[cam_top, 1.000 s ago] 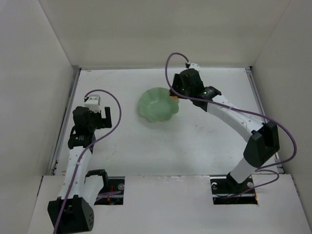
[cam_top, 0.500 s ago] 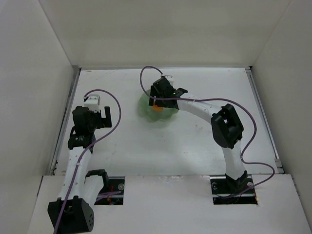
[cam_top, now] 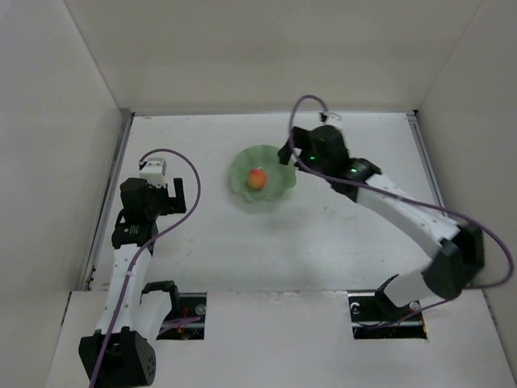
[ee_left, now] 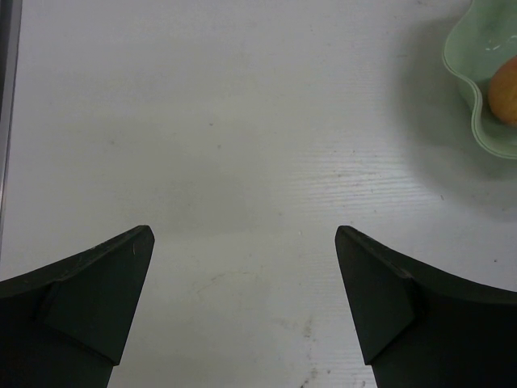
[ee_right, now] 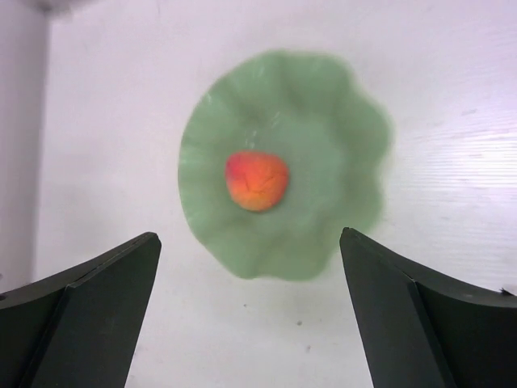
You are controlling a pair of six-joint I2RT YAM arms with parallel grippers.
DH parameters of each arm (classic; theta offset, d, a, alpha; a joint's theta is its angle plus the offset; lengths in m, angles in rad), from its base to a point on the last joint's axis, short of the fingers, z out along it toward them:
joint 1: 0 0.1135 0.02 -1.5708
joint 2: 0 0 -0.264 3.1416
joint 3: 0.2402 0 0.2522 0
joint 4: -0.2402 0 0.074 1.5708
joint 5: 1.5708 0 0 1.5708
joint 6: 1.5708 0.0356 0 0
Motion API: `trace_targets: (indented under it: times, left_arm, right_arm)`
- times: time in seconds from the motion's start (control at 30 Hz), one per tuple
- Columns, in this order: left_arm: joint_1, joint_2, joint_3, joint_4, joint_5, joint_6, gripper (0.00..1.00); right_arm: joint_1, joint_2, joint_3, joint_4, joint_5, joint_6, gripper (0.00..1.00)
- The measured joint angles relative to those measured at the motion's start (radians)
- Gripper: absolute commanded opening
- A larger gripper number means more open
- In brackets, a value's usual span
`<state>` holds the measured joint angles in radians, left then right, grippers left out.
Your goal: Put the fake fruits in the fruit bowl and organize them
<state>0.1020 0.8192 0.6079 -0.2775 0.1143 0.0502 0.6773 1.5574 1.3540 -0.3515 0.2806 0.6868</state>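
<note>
Right wrist view: fake peach (ee_right: 256, 180) centred in the scalloped bowl (ee_right: 343, 162). Left gripper (ee_left: 245, 232) and right gripper (ee_right: 249, 236) jaws spread, empty; draw back to the right, away from the bowl.

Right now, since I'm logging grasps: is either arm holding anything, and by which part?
Nothing is held. The left gripper and right gripper have open, empty jaws; the peach lies loose in the bowl.

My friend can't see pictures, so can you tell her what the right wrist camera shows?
A small orange-red fake fruit sits in the middle of a pale green fruit bowl with a wavy rim, on a white table. The right gripper is open, its two dark fingers in the bottom corners, holding nothing.
</note>
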Motion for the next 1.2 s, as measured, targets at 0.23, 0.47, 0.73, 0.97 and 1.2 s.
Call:
trace_targets:
  times: [0.23,0.47,0.73,0.97,1.2]
  left_arm:
    - [0.002,-0.002,0.004,-0.035,0.003,-0.008,1.00]
    - [0.002,0.006,0.004,-0.021,0.003,-0.026,1.00]
    - [0.002,0.063,0.004,-0.014,-0.002,-0.026,1.00]
    - [0.002,0.068,0.005,-0.013,-0.005,-0.026,1.00]
    - [0.002,0.068,0.013,-0.019,-0.005,-0.028,1.00]
  right_arm:
    - [-0.471,-0.672,-0.451,0.027,0.010,0.055,1.00]
    - [-0.952,-0.862,-0.689,-0.117,-0.180,-0.016,1.00]
    - [-1.063,-0.916,-0.734,-0.174,-0.289,-0.066,1.00]
    - [-1.049,-0.918,-0.735,-0.175,-0.296,-0.074,1.00]
    - [-1.049,-0.918,-0.748,-0.175,-0.296,-0.074,1.00]
